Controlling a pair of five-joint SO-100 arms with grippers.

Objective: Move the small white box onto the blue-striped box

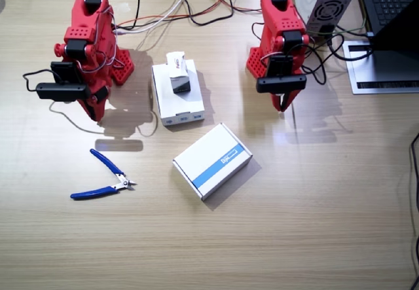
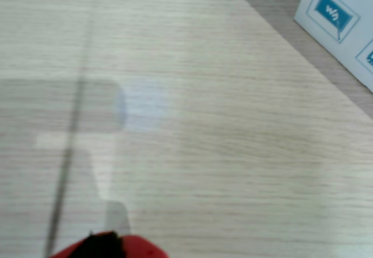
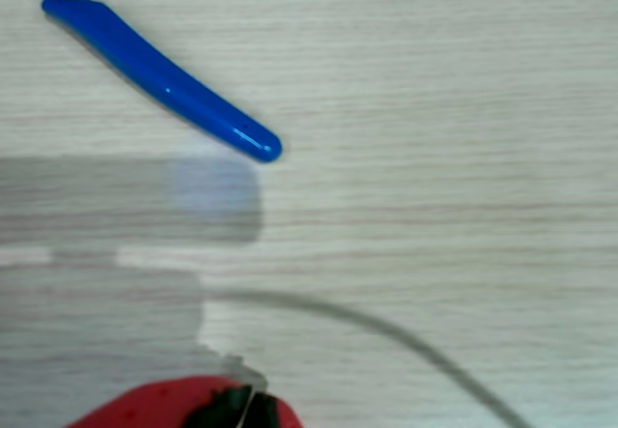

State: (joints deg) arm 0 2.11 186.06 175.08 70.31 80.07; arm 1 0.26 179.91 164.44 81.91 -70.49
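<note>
Position decides it: the small white box (image 1: 177, 72) sits atop a plain white box (image 1: 177, 93), between the arms and marginally nearer the right gripper (image 1: 98, 111), whose jaws, like the left gripper's (image 1: 282, 102), look closed and empty, with the blue-striped box (image 1: 213, 160) nearer the camera.

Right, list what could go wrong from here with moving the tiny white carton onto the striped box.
1. The tiny white carton with red lettering sits askew on top of the plain white flat box; a grasp there could knock it off or shift that box.
2. The flat white cardboard box with the light-blue diagonal stripe lies at an angle, so a misaligned drop could slide off.
3. The blue-handled pliers lie near the right arm's gripper and could be struck.
</note>
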